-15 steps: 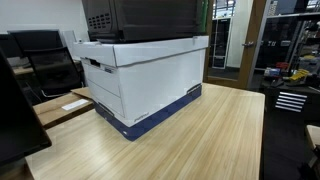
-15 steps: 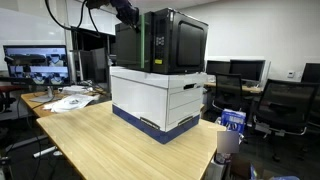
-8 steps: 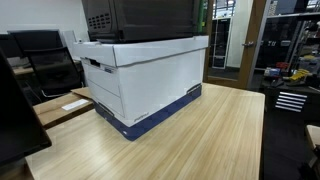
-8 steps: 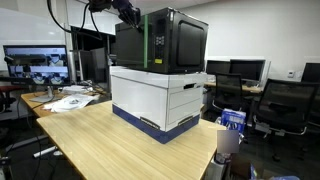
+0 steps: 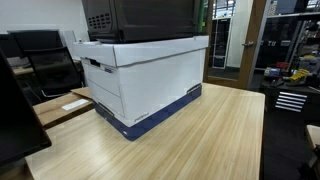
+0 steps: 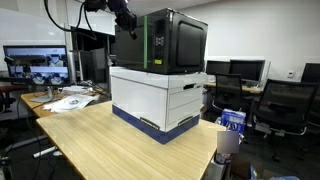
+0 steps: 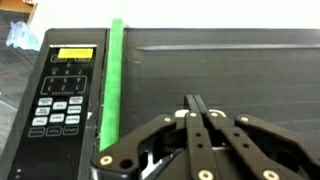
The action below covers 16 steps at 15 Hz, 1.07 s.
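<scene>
A black microwave [image 7: 200, 60] stands on a white and blue cardboard box [image 6: 160, 95] on a wooden table [image 6: 100, 140]. In the wrist view I face its dark door, with a green strip handle [image 7: 113, 80] and a keypad panel [image 7: 62, 95] to the left. My gripper [image 7: 197, 100] is shut and empty, its fingertips pressed together in front of the door, right of the green handle. In an exterior view the gripper [image 6: 126, 20] is at the microwave's upper front corner. The microwave [image 5: 140, 18] and box [image 5: 145, 70] also show in an exterior view where the gripper is out of view.
Office chairs [image 5: 45, 60] and monitors [image 6: 35, 62] stand around the table. Papers [image 6: 65, 100] lie on a side desk. A blue and white carton [image 6: 232, 120] stands past the table's far corner. The table edge [image 5: 262, 130] drops off on one side.
The arm has shifted slightly by the microwave's upper front corner. The microwave and box have not moved.
</scene>
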Available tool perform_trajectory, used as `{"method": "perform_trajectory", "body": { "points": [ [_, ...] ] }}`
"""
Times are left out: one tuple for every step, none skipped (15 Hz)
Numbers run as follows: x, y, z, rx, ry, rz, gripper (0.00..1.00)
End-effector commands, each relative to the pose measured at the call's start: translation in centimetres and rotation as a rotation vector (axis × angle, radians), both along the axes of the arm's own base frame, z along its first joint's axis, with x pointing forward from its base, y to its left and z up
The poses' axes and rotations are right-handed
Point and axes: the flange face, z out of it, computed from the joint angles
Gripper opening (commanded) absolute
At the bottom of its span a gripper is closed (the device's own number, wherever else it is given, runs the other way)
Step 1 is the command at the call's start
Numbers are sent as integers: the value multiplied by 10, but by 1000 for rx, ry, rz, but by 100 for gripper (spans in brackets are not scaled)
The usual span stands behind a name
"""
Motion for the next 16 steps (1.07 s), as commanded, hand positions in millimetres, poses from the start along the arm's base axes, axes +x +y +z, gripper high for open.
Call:
{"method": "perform_trajectory", "body": {
  "points": [
    [-23, -15, 8, 14, 126, -6, 1],
    [-27, -20, 6, 12, 172, -7, 1],
    [-32, -27, 0, 6, 226, -15, 26],
    [-37, -33, -5, -1, 278, -21, 29],
    [-43, -40, -15, -9, 321, -27, 35],
    [-48, -44, -24, -18, 355, -34, 40],
    [-53, -48, -35, -28, 380, -38, 47],
    [-57, -51, -45, -37, 396, -50, 52],
    [-61, -52, -57, -53, 412, -46, 58],
    [-64, -53, -68, -64, 421, -48, 66],
    [-67, -53, -81, -78, 411, -45, 73],
    [-68, -54, -90, -91, 390, -49, 80],
    [-70, -55, -99, -100, 374, -50, 85],
    [-71, -56, -107, -106, 355, -48, 93],
    [-73, -57, -115, -110, 332, -49, 98],
    [-75, -56, -121, -115, 317, -54, 100]
  ]
}}
